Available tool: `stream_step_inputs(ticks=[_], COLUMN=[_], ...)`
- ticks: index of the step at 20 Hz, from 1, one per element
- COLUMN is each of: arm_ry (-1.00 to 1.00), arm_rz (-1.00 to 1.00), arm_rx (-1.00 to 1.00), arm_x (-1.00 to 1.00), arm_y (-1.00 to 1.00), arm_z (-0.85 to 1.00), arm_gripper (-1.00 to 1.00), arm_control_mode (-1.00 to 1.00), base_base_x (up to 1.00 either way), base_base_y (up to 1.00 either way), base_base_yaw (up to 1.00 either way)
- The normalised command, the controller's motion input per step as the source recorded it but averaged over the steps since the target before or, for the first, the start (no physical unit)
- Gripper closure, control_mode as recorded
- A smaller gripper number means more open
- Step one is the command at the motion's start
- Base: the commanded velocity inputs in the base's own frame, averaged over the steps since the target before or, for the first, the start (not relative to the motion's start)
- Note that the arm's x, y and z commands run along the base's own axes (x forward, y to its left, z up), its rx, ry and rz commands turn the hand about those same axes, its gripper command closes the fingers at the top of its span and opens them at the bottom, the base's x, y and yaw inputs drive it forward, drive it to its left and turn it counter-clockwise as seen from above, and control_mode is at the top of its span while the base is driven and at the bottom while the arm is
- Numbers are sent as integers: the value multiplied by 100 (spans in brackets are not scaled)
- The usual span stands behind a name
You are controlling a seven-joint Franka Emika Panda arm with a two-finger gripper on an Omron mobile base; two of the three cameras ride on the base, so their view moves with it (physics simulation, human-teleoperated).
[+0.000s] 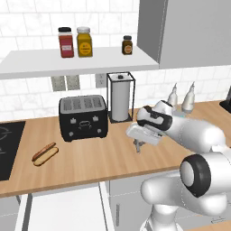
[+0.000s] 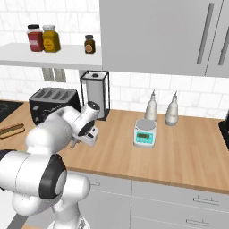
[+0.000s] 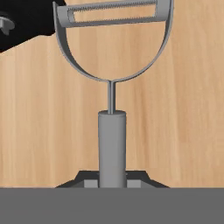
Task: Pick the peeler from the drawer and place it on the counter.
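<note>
Grey metal peeler [image 3: 112, 87]: round handle clamped in the hand [image 3: 112, 181], thin stem, rounded loop head with straight serrated blade, projecting beyond the fingertips above the surface [image 1: 90, 158]. Surface: light-brown wood grain; hand [image 1: 138, 147] poised near its front edge.

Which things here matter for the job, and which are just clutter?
Job:
- peeler, gripped by the hand
- counter, below it
- drawer, pulled out

Clutter:
- toaster
- hot dog
- paper towel roll
- kitchen scale
- two bottles
- shelf jars
</note>
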Motion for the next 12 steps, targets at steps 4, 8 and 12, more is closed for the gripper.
stream_step_inputs(ticks=[4,8,12], arm_ry=[14,6,0], arm_rz=[0,0,1], arm_rx=[-21,-20,-21], arm_x=[71,21,-10], arm_y=[-1,0,0], arm_z=[-11,-39,-63], arm_gripper=[100,100,100], arm_control_mode=[-100,-100,-100], base_base_x=[0,0,0], base_base_y=[0,0,0], base_base_yaw=[0,0,0])
